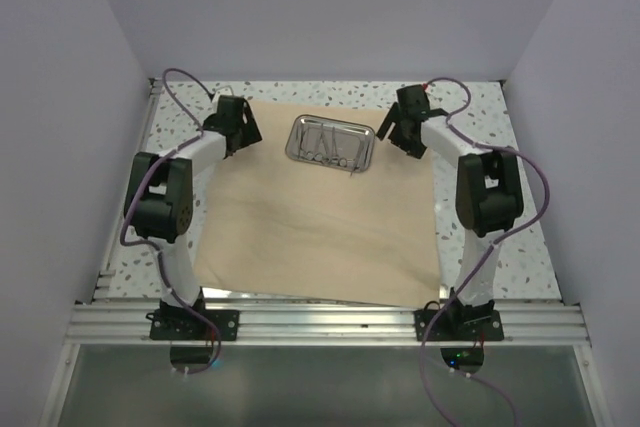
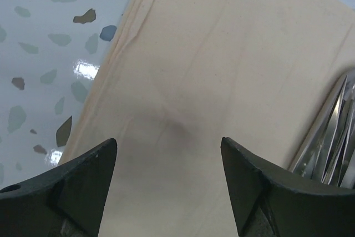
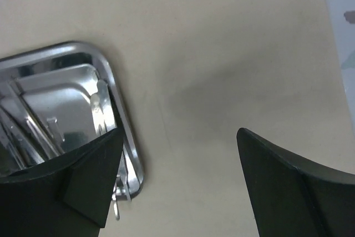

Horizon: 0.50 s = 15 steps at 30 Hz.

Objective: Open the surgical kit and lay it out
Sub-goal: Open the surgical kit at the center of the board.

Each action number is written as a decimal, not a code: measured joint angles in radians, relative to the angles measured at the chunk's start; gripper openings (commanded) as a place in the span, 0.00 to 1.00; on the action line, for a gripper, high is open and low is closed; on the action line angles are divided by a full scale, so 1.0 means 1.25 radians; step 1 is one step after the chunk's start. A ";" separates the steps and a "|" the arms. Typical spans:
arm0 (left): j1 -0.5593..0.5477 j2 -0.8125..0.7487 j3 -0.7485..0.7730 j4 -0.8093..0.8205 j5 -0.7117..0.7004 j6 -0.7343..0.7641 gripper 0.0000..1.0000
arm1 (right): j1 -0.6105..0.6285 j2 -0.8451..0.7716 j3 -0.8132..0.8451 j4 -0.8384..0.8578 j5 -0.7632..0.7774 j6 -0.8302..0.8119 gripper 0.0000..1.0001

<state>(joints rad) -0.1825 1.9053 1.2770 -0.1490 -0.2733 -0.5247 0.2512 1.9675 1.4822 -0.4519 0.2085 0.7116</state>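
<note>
Top view, tray: a shiny steel tray [image 1: 330,142] lies on the far part of the cloth [image 1: 320,237], between my two grippers.
Top view, in the tray: thin metal instruments [image 1: 322,147] lie together; I cannot count them or tell one kind from another. One end sticks out over the near right rim.
Top view, cloth: it is spread flat as one big sheet on the speckled table [image 1: 500,157].
Top view, left gripper [image 1: 240,123]: over the far left corner of the cloth; from here I cannot tell how its jaws stand.
Top view, right gripper [image 1: 400,129]: just beside the right end of the tray; its jaws are also hard to see.

Left wrist, left gripper [image 2: 167,142]: my jaws are wide apart, with only bare cloth [image 2: 222,54] between them.
Left wrist, tray: only a piece of rim [image 2: 319,123] shows at the right edge, with some shiny blades [image 2: 339,148]; the rest is cut off.
Left wrist, table [image 2: 44,54]: seen beyond the cloth's folded edge at the left.

Right wrist, right gripper [image 3: 180,132]: my jaws are apart and hold nothing; the cloth [image 3: 222,37] lies under the gap.
Right wrist, tray: its rounded corner [image 3: 72,48] is at the left, partly hidden by my left jaw.
Right wrist, in the tray: instruments [image 3: 33,131] show as blurred reflections; a thin metal end sticks out over the rim.
</note>
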 measured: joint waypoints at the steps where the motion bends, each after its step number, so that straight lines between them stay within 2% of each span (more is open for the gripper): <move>1: 0.005 0.022 0.014 0.008 0.009 0.002 0.80 | -0.012 0.026 0.021 -0.001 -0.004 -0.004 0.88; 9: 0.092 0.178 0.143 0.032 0.070 0.006 0.78 | -0.157 0.191 0.183 -0.035 -0.061 -0.024 0.88; 15: 0.135 0.240 0.219 0.070 0.108 0.009 0.76 | -0.198 0.284 0.341 -0.070 -0.070 -0.053 0.88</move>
<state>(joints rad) -0.0143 2.2055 1.5513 -0.0612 -0.1383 -0.5129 0.0040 2.3226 1.9087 -0.5396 0.1204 0.6456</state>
